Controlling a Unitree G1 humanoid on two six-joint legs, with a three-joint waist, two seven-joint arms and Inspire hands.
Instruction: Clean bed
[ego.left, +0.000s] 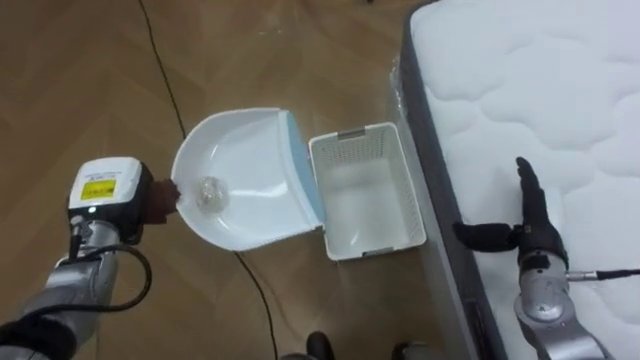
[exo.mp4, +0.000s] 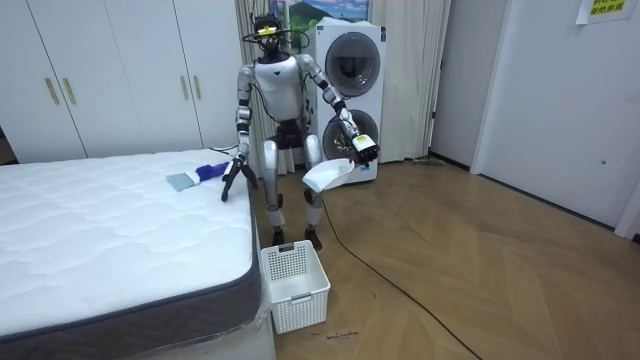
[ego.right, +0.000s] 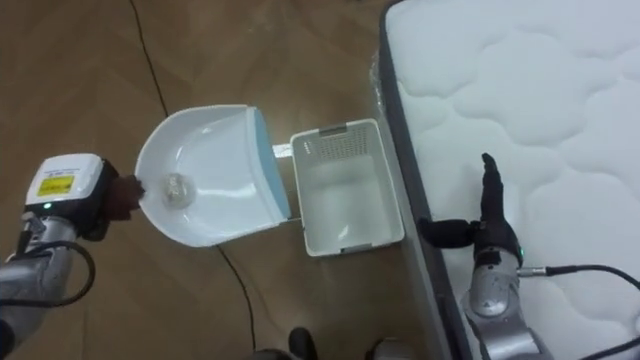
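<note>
My left hand (ego.left: 157, 200) is shut on the handle of a white dustpan (ego.left: 250, 160) with a light-blue front lip, held level over the wooden floor. A small clear crumpled scrap (ego.left: 210, 192) lies in the pan near the handle. The pan's lip reaches just to the left rim of a white slatted basket (ego.left: 365, 190) that stands on the floor against the bed. My right hand (ego.left: 530, 225) is open, fingers straight and thumb out, over the edge of the white quilted mattress (ego.left: 540, 90). In the room view I stand at the bed's side, the dustpan (exo.mp4: 328, 175) out in front.
A blue brush (exo.mp4: 210, 172) and a grey-blue pad (exo.mp4: 182, 181) lie on the mattress near my right hand (exo.mp4: 232, 185). A washing machine (exo.mp4: 350, 70) stands behind me, white wardrobes (exo.mp4: 100, 80) along the wall. A dark cable (ego.left: 165, 70) crosses the floor.
</note>
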